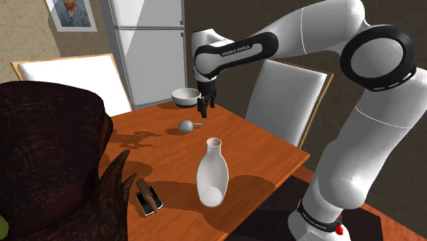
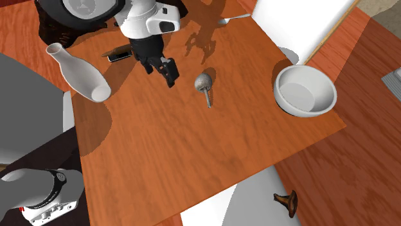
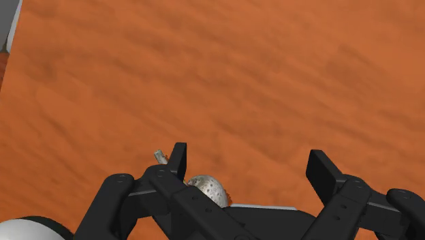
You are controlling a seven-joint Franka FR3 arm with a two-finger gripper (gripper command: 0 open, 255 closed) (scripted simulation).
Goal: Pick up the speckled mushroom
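**Black two-finger hand point(image 1: 204, 106) point(image 2: 170, 74) point(image 3: 248, 158) open, empty**

Fingers spread apart, nothing between them. Hand hangs over the orange-brown wooden counter point(image 1: 260, 157) point(image 2: 193, 147) point(image 3: 238, 68). The speckled grey-white mushroom point(image 1: 186, 126) point(image 2: 204, 82) point(image 3: 208, 189) lies on its side on the counter, stem along the surface, just beside the hand, outside the finger gap. In the wrist view one finger partly covers it. White round bowl point(image 1: 183, 96) point(image 2: 305, 90) near; white narrow-necked bottle point(image 1: 212, 174) point(image 2: 80, 74) well apart.
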